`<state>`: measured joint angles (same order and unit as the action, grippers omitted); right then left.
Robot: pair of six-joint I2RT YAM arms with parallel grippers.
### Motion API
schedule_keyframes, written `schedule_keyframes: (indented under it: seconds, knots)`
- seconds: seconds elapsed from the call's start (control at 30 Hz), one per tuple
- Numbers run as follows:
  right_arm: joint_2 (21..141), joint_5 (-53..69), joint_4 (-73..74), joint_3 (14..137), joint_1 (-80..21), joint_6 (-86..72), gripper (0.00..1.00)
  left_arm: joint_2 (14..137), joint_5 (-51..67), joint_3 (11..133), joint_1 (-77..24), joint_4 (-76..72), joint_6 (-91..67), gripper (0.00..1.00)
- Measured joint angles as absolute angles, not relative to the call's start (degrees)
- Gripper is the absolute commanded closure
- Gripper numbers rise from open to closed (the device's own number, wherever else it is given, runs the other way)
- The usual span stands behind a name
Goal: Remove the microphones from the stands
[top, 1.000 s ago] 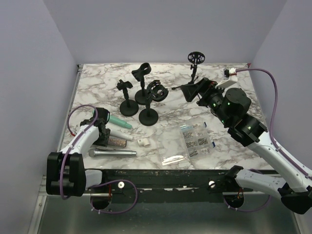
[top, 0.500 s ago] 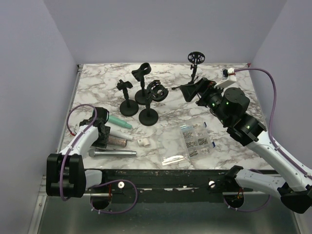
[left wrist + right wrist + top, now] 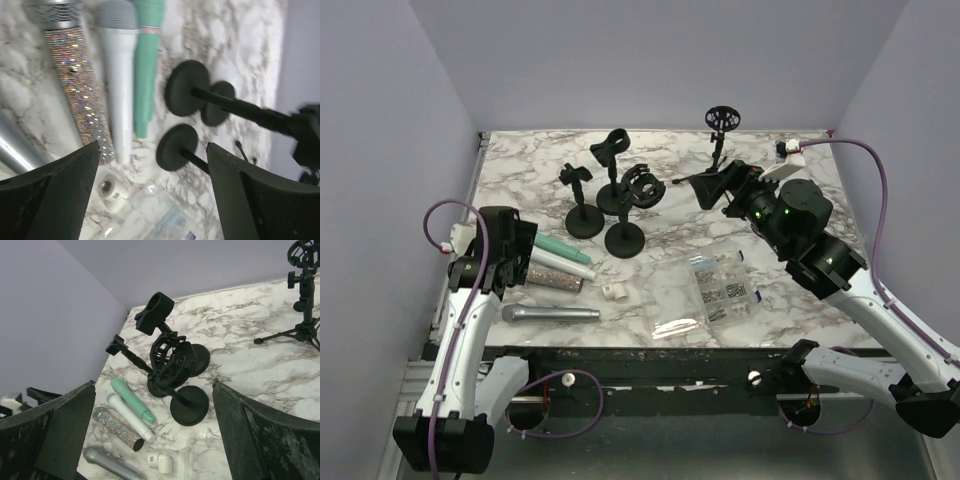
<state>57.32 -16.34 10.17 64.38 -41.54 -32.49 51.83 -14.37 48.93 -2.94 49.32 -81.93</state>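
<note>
since every clip is standing bare: the removal is looking done, judging by these views; no microphone is sitting in any holder, and little is remaining beyond perhaps drawing the arms back.
stands: three black round-based stands (image 3: pixel 625 240) are clustering at mid-surface, their clips and one cage-like mount tilting empty. a black tripod stand with a ring top (image 3: pixel 720 135) is standing toward the far edge, also carrying nothing.
microphones: four are lying on the white marble surface (image 3: pixel 520 160) near its left edge, well clear of the holders. they are a mint-green plastic microphone (image 3: pixel 146 65), a white microphone with a grey mesh head (image 3: pixel 119 75), a glitter-covered microphone (image 3: pixel 80 85) and, nearer the arm bases and apart from those three, a plain silver metal microphone (image 3: pixel 550 313). i am not managing to tell which one the task is meaning.
how they are looking: the first three are lying flat and side by side, touching or nearly so, with their tails pointing toward the stand bases. none is looking propped or caught on anything.
left claw (image 3: pixel 510 262): hanging above those three microphones, jaws spreading wide, gripping nothing.
right claw (image 3: pixel 708 188): hovering near the tripod's feet, jaws apart, likewise carrying nothing.
also lying here: a clear compartment box of small metal parts (image 3: pixel 725 285) and a small white plastic adapter (image 3: pixel 613 292).
</note>
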Motion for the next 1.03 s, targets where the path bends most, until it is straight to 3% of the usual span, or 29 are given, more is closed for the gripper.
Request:
schedule_keyframes:
  seconds: [0.13,0.6,1.03]
  knots:
    - [56.8,-17.6,11.6,64.8,-41.5,-29.7,0.00,47.2,-9.4,53.4,-2.9,45.6,-74.3,0.02]
    - [44.8,-33.6,23.1,71.1,-41.5,-17.8,0.00,39.4,21.0,67.0,-3.0,13.4,-46.3,0.01]
    - [31.3,-41.1,23.5,76.5,-41.5,-11.7,0.00,36.6,26.5,69.5,-3.0,5.7,-36.8,0.01]
